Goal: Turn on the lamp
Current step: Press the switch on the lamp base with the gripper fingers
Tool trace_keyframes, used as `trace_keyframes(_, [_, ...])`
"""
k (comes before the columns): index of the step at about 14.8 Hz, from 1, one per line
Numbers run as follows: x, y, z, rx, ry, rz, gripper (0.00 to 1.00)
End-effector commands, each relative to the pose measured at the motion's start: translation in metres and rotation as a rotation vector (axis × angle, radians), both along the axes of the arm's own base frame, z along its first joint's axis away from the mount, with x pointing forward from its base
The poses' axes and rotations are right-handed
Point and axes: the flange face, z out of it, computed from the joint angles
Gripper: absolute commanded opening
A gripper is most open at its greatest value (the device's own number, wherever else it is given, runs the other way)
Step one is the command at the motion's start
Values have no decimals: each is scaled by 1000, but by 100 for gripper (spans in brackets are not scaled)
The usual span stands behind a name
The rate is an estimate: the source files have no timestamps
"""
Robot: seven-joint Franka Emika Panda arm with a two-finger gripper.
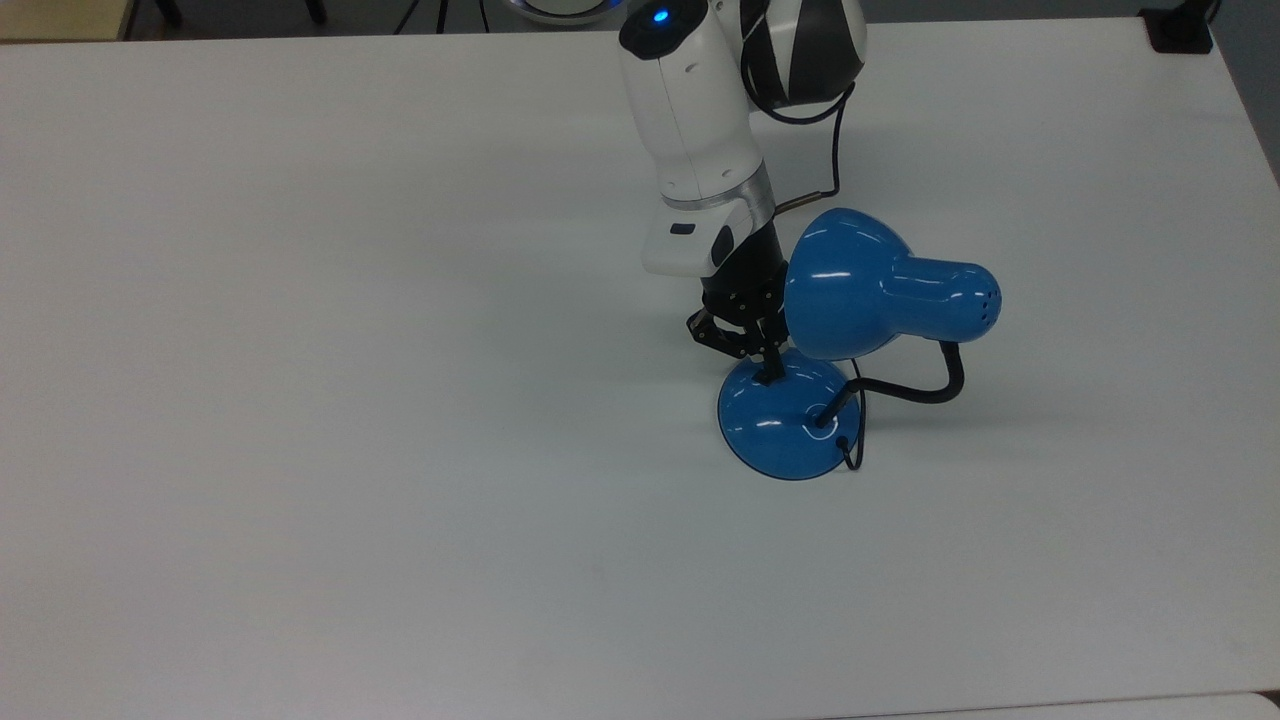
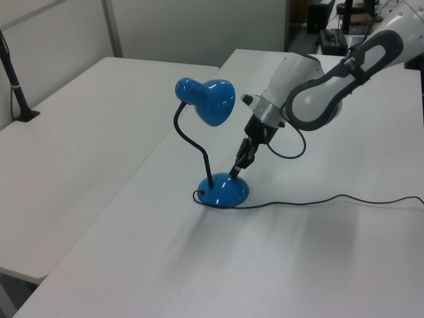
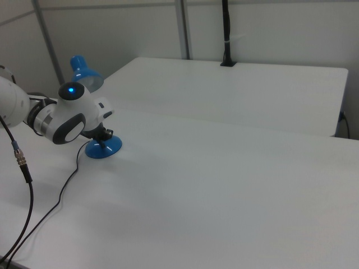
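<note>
arm (image 1: 700, 120): angled down | claw (image 1: 768, 376): fingers together, tip low

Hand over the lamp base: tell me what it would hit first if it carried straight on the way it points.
The hand points down at the lamp's blue base. Its tip sits at or just above the dome's top, so the base comes first, seemingly about where the switch is. Actual contact is unclear.

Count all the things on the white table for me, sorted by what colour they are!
Blue things: 1, the lamp with its blue base.
Black and white things: 1, the robot arm, whose black hand tips down onto the lamp's base.
Black things: 1, the cord lying across the table.
Total: 3
</note>
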Motion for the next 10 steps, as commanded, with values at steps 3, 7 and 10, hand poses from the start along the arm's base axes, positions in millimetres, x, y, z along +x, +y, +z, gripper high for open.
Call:
trace_keyframes(3, [9, 6, -11, 16, -31, -33, 0])
trace_keyframes(7, [10, 7, -17, 14, -26, -33, 0])
trace_keyframes(10, [8, 11, -16, 14, -24, -24, 0])
